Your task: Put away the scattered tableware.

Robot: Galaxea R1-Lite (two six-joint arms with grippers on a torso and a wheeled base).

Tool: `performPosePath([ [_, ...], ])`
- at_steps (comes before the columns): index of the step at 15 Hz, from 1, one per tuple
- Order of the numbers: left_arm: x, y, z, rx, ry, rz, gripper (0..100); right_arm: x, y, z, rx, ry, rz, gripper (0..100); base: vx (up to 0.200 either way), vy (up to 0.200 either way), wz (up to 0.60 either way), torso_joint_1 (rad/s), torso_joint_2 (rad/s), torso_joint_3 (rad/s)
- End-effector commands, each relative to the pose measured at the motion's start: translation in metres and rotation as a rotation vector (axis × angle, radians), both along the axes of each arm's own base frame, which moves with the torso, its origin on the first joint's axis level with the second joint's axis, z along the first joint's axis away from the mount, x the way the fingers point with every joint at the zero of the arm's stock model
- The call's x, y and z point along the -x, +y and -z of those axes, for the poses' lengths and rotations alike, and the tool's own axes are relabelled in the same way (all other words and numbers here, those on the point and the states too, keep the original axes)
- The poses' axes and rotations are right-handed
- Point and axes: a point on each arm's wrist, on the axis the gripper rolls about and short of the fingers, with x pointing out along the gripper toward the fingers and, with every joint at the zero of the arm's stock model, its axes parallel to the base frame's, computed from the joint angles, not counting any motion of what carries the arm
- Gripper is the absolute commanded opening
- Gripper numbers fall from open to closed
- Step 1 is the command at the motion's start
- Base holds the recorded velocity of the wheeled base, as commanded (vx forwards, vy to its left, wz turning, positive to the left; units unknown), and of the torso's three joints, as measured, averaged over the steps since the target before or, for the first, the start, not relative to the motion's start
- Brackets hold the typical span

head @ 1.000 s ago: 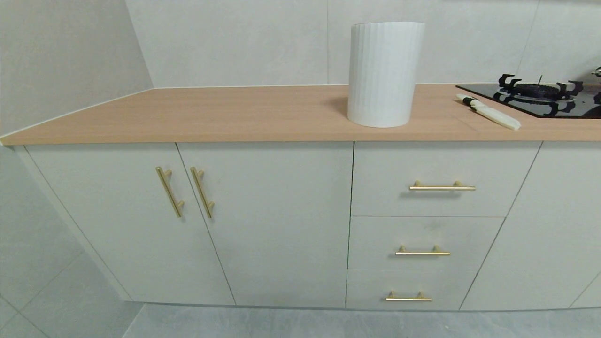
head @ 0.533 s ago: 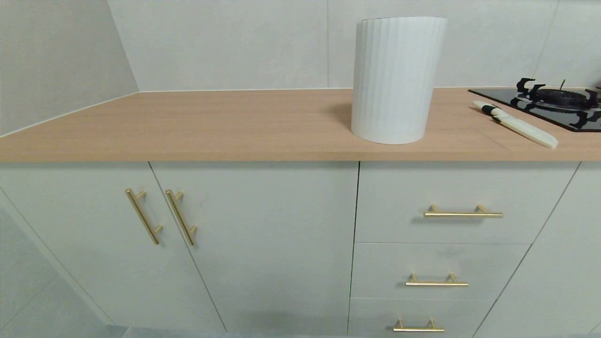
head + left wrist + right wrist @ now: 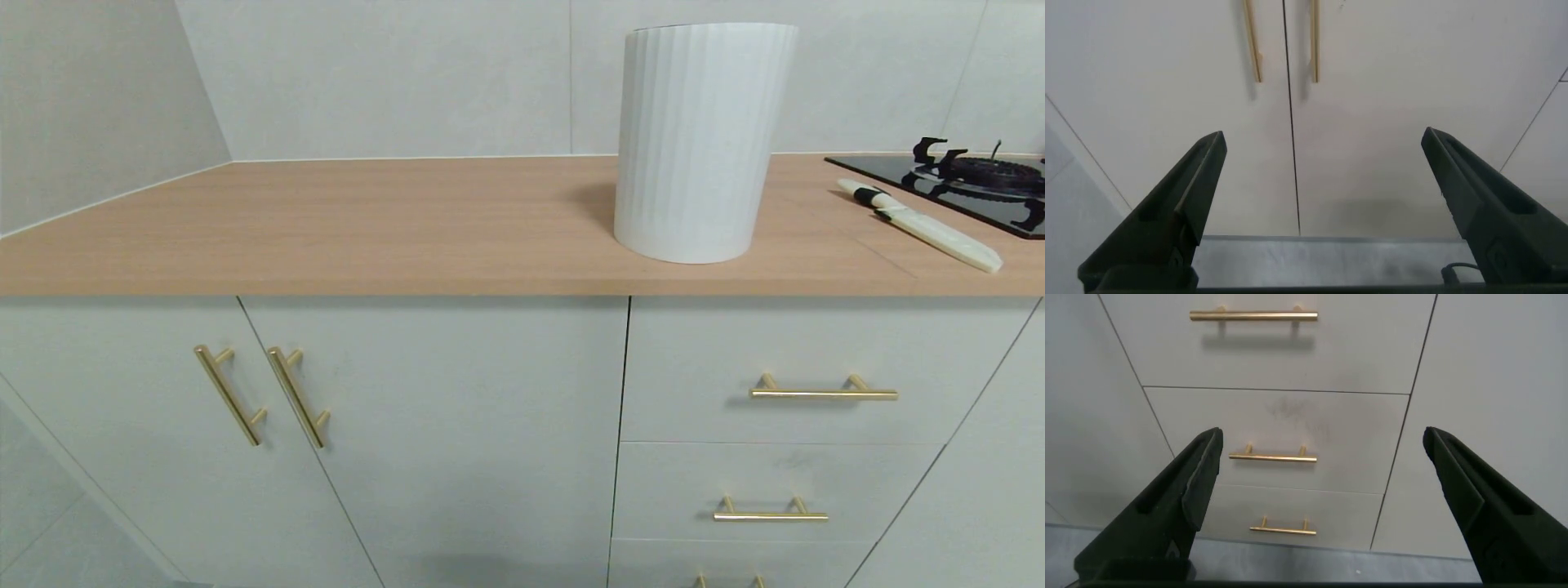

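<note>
Two wide-open, empty: left pincer, right pincer; head camera closer; knife, canister unmoved.

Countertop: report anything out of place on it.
One thing: a knife lies loose and slanted on the countertop, between the white canister and the hob, close beside the hob. The canister stands upright; nothing looks spilled or broken.

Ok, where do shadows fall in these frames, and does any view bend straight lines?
Head view: the white container throws a soft shadow leftward on the countertop, and its sides lean, a wide-angle stretch. Left wrist view: door handles cast faint shadows; the open left gripper looms dark. Right wrist view: soft shadow under each drawer handle.
</note>
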Motion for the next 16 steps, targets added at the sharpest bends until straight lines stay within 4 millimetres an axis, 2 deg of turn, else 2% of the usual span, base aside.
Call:
performPosePath([
  [1,0.0,0.0,0.0001,0.0,0.001,-0.001,100,-0.0001,0.0,0.0,0.0,0.001,0.0,100,0.0,0.0,0.0,0.0,0.0,0.0],
  [6,0.0,0.0,0.0001,0.002,0.001,-0.001,100,-0.0001,0.0,0.0,0.0,0.001,0.0,100,0.0,0.0,-0.6,0.006,0.0,0.002],
  [16,0.0001,0.0,-0.0003,-0.001,-0.001,-0.001,100,-0.0001,0.0,0.0,0.0,0.001,0.0,100,0.0,0.0,0.0,0.0,0.0,0.0],
])
